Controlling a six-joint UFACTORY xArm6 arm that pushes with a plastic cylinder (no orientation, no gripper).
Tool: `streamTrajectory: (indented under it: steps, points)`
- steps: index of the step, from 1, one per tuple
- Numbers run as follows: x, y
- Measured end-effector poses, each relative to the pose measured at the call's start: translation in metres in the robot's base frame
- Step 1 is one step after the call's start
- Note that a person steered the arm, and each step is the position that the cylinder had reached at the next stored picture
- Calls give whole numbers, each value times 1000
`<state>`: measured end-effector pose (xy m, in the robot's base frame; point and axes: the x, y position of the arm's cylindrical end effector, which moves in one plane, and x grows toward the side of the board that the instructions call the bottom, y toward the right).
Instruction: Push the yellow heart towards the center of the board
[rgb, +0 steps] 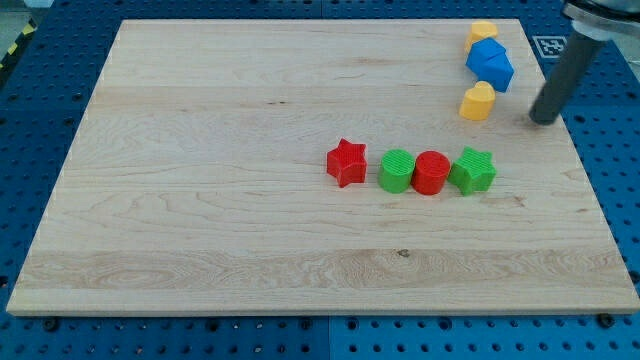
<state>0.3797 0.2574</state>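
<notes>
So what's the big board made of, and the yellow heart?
The board looks like pale, matte wood: grain lines and a small dark knot show. The yellow heart seems to be matte plastic, evenly coloured; possibly 3D-printed, though that's hard to tell.

A: any readable text from your side?
B: none. no words, brands or numbers on the board (200, 200) or blocks.
A: markers?
B: black-and-white fiducial tag (549, 46) at the view's top right, partly cut by my rod. not decodable.

My tip (543, 121) rests low at the view's upper right, rod upright.
</notes>
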Motion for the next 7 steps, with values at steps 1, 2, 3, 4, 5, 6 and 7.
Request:
streamTrajectory:
  steps: [1, 2, 3, 4, 5, 6, 7]
  points:
    - [-13, -41]
    - [-16, -85]
    - [-23, -128]
    - [-42, -169]
    - [-46, -202]
    - [-39, -228]
    - [-26, -236]
